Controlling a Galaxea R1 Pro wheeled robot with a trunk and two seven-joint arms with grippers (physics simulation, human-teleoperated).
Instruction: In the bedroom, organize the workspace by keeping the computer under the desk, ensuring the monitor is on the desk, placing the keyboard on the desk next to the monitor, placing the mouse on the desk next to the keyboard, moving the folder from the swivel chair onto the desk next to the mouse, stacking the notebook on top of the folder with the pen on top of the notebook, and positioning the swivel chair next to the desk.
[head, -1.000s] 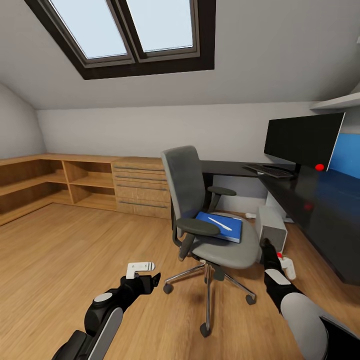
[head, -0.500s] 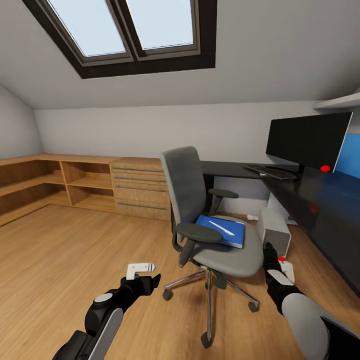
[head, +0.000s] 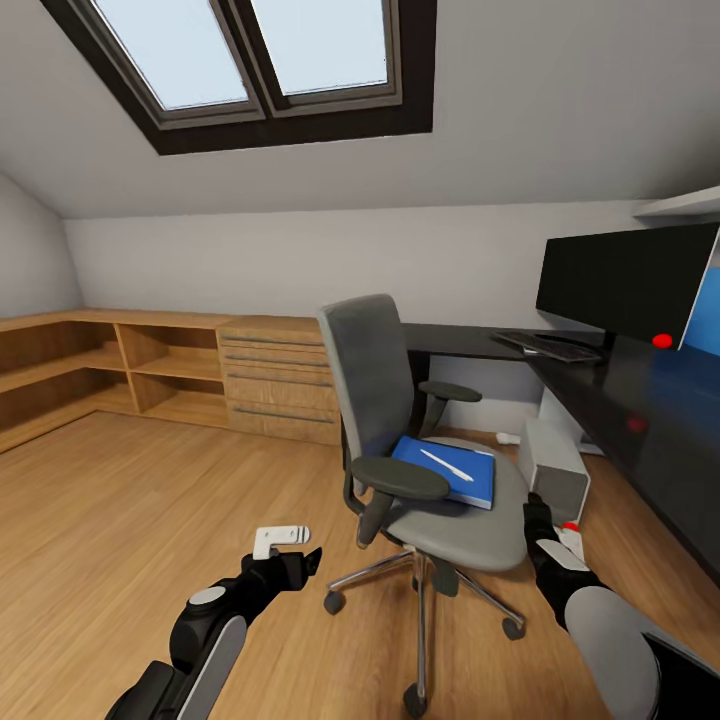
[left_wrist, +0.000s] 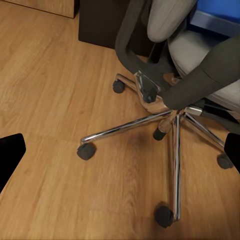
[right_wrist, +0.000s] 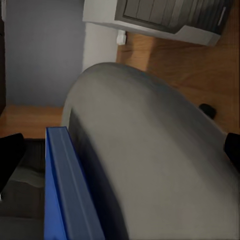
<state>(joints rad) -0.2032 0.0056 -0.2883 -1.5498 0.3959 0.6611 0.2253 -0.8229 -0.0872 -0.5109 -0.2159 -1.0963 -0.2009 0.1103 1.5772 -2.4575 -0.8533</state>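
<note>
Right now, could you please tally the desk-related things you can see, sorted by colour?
Black: 3, the monitor, the keyboard and the desk
Blue: 1, the folder
Grey: 2, the swivel chair and the computer
White: 1, the pen
Total: 7

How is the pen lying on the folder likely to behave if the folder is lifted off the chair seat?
The pen is a thin, smooth white stick lying loose on the flat blue folder, so it would probably roll or slide off if the folder tilts. It looks light, so even a small jolt may shift it. The folder looks stiff and flat, so lifted level it may carry the pen.
</note>
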